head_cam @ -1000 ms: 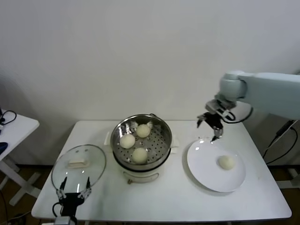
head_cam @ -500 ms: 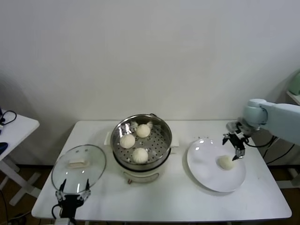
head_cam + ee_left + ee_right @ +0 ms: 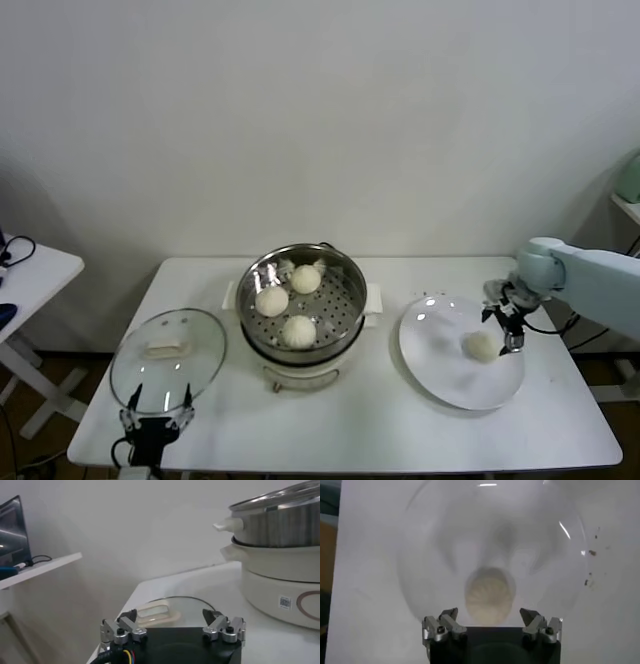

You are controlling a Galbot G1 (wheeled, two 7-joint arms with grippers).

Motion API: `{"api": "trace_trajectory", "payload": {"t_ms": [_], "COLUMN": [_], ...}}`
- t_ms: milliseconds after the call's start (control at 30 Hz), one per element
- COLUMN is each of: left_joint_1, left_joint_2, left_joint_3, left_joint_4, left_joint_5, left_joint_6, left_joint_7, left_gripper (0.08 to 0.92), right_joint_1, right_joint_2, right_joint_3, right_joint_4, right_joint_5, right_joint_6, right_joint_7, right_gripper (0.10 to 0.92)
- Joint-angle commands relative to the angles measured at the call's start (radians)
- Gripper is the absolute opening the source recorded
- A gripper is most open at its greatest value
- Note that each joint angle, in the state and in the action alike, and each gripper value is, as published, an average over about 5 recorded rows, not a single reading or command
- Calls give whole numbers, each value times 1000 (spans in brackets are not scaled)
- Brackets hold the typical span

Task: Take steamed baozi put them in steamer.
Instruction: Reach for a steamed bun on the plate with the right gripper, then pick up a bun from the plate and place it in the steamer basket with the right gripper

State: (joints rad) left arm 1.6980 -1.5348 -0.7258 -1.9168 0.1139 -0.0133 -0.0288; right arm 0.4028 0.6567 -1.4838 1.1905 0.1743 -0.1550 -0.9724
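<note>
Three cream-white baozi [image 3: 297, 331] lie on the perforated tray of the steel steamer [image 3: 351, 283] at the table's middle. One more baozi [image 3: 482, 346] [image 3: 489, 595] rests on the white plate [image 3: 440, 360] to the right. My right gripper [image 3: 507, 322] [image 3: 490, 616] hangs open just above that baozi, jaws wide on either side, not touching it. My left gripper [image 3: 157, 408] [image 3: 171, 618] is parked open at the table's front left edge, facing the glass lid.
The round glass lid [image 3: 168, 357] [image 3: 170, 608] with its cream handle lies flat left of the steamer. A small white side table [image 3: 30, 270] stands at the far left. The steamer's cream base [image 3: 280, 587] rises close by in the left wrist view.
My right gripper has swung from behind the plate to the right and down, and now sits over the baozi on the plate. The left arm has not moved.
</note>
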Motion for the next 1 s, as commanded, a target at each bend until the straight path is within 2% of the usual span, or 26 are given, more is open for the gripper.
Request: {"api": "trace_trajectory", "payload": {"t_ms": [33,467,567,800,1000], "left_joint_1": [-1,-5,-5,-4,-1], "left_joint_2": [0,1,1,0,0], "left_joint_3": [-1,-4,-3,-3,0], "left_joint_4": [3,2,0,-3,-9], "left_joint_5": [1,-2,-2,-2,-2], "left_joint_6": [1,3,3,1,0], "left_joint_7": [0,-1,-1,-3,-3], "left_gripper": [823,823,823,823,823], "right_joint_1": [-95,-153,-149,-113,-19], "right_joint_2": [-3,19,20,8,-17], "right_joint_3": [73,125,127,110,50], "right_joint_4": [-28,-53,-49,-25,38], "right_joint_5": [-30,-70,-72,-72,-39], "right_joint_6": [-14,-13,-13,-13,-21], "right_joint_7": [12,32,34,36,32], "right_gripper": [823,818,778,597,524]}}
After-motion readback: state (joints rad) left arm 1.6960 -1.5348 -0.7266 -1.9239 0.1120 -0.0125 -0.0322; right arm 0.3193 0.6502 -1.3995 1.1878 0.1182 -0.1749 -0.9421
